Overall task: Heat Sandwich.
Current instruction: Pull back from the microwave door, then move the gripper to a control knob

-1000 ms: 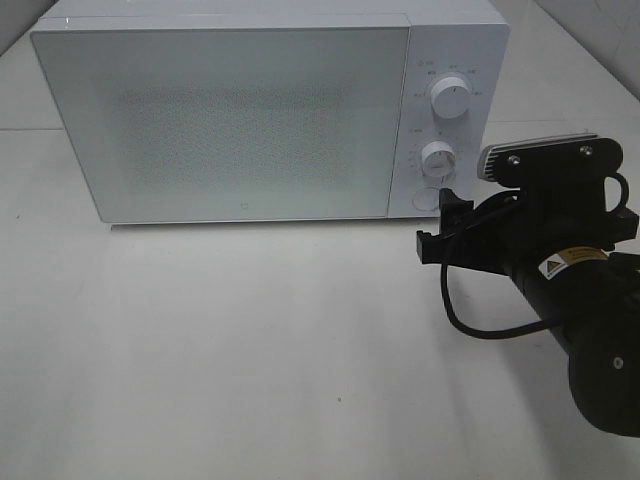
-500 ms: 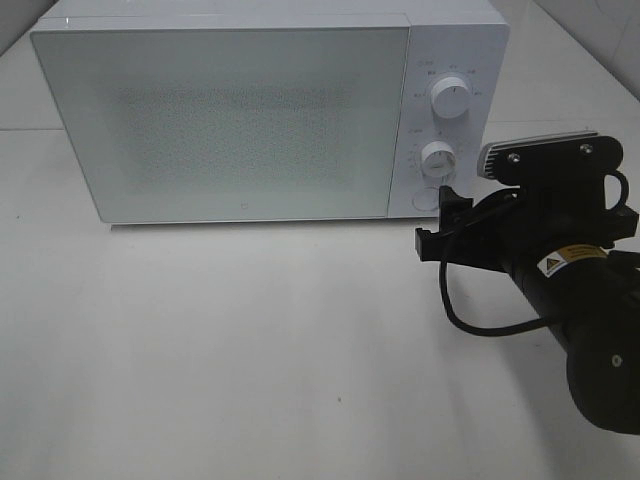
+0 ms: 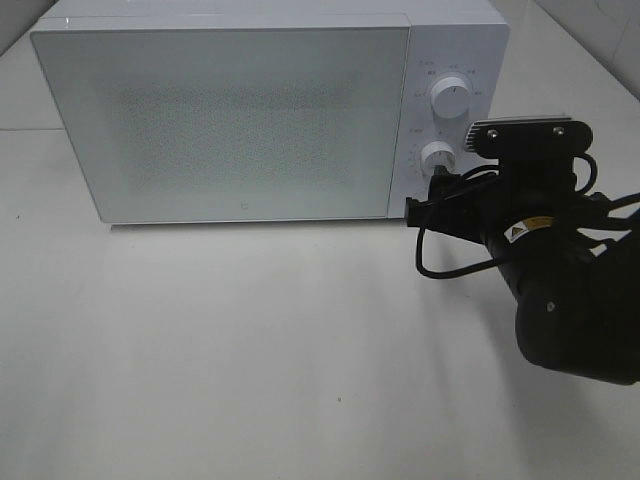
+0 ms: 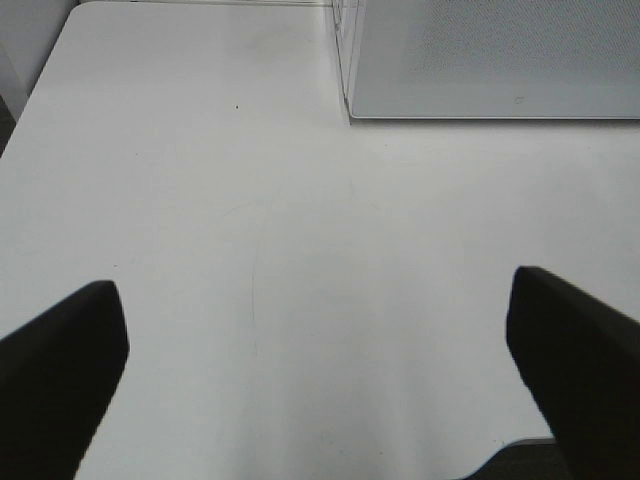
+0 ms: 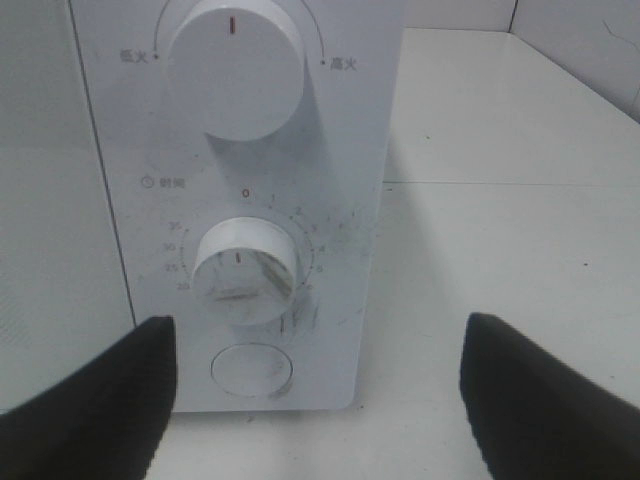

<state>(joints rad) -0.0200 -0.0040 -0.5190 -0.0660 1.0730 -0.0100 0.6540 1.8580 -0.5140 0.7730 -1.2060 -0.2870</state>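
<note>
Sandwich: not in sight, perhaps behind the shut door of the microwave (image 3: 220, 120); judged light, soft, easily crushed, best pinched gently across both crusts; right gripper (image 5: 315, 400) gapes empty before the round button (image 5: 252, 370), left gripper (image 4: 315, 370) gapes empty over the table (image 4: 250, 200).

microwave (image 3: 250, 17) at the back of the counter (image 3: 250, 350), door (image 3: 220, 120) on its left, control panel on its right, upper dial (image 3: 452, 98) above lower dial (image 3: 437, 156), round button (image 5: 252, 368) beneath, right claw (image 3: 426, 198) just before the panel's lower end, left claw (image 4: 315, 285) over the counter, well before the microwave's left front corner
</note>
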